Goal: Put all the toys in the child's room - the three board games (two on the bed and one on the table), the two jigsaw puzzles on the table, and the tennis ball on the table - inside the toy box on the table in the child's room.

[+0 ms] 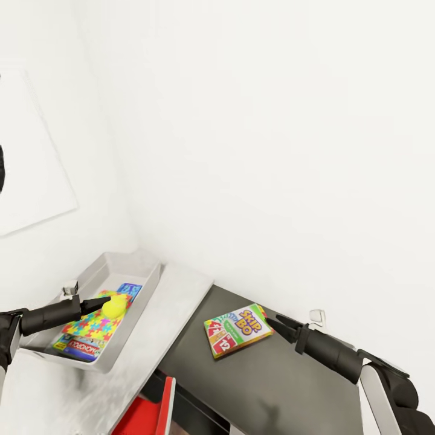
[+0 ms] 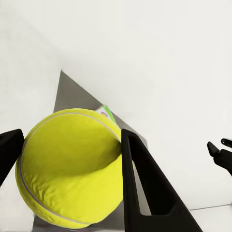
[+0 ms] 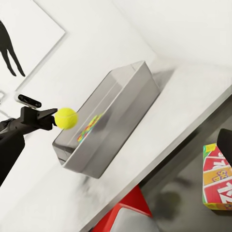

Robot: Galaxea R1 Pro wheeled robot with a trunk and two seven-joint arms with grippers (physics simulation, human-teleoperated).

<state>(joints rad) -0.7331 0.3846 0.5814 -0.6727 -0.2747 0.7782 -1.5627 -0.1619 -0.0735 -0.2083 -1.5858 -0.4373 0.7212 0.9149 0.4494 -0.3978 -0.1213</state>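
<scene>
**Dropping the tennis ball into the toy box**

Holding the tennis ball (image 1: 114,306) clamped between its two fingers, your left gripper (image 1: 106,304) hangs over the toy box (image 1: 142,266), with the ball above the walls. Directly beneath it lie a jigsaw puzzle (image 1: 96,323) and, further under your wrist, a board game (image 1: 77,348). Lower the ball close to that puzzle before you part the fingers; I judge that a drop from this height would bounce it over the low walls. Your right gripper (image 1: 272,323) sits just beside the Skip-Bo board game (image 1: 238,330) on the dark side unit (image 1: 272,386), well apart from the box; whether its fingers are apart or together I cannot tell. Keep it parked until the ball settles
</scene>
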